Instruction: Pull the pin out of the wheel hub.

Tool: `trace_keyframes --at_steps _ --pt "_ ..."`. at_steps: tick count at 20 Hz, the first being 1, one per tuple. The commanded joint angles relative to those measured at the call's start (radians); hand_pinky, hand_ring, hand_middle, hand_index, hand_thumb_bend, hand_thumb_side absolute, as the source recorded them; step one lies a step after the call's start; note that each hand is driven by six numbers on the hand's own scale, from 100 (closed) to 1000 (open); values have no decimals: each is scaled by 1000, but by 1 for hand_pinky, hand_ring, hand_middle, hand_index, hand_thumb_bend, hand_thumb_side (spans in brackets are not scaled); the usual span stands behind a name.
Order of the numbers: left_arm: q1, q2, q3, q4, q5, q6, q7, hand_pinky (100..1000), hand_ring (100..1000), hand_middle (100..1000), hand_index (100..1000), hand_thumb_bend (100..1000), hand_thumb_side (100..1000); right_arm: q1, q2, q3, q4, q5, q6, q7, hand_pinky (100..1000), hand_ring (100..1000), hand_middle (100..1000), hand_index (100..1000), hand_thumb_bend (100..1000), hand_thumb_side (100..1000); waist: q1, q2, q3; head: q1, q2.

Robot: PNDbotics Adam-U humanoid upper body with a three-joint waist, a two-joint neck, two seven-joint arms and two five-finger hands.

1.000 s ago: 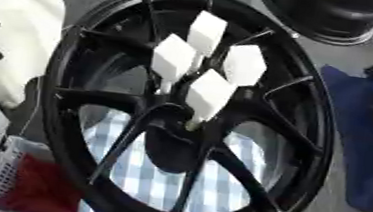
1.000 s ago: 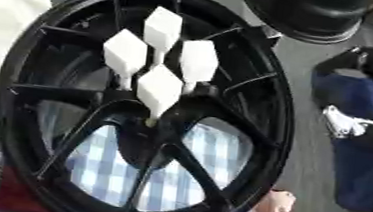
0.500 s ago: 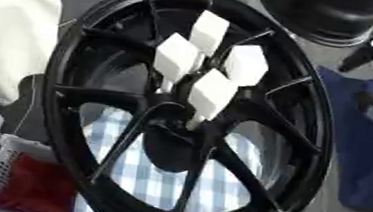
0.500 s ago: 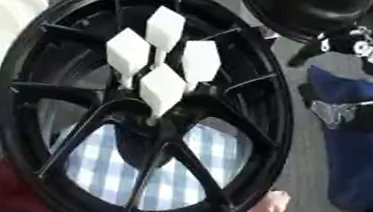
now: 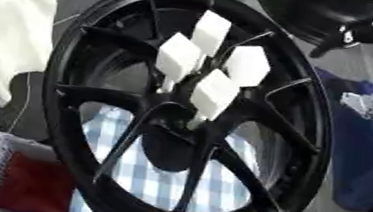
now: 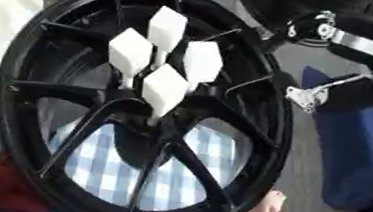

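The right hand hung beside the upper right rim of the black wheel hub, touching nothing; whether its fingers were apart I could not tell. Four white pins stood clustered at the hub's centre.

Illumination is even and moderately bright, with no hard shadows. Both views are soft and blurred throughout. The white pins are overexposed and show little surface detail. The black wheel hub carries faint sheen along its spokes.
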Motion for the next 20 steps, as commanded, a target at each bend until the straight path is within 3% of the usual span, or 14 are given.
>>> trace_keyframes --at_steps 1,11,20 --pt "-10 24 -1 -22 5 0 -4 444 687 627 693 100 799 -17 -28 -3 -13 3 20 -2 872 878 758 837 100 246 5 -18 1 -7 -7" --pt "-19 23 -4 -22 11 6 -2 442 686 625 690 100 801 -125 36 46 -13 -82 143 20 905 927 783 874 100 232 -12 -14 30 -38 -12" --pt "-22 20 -4 -22 13 9 1 442 686 624 689 100 803 -183 84 86 -13 -53 211 69 913 947 814 884 100 240 -20 -10 42 -67 7"
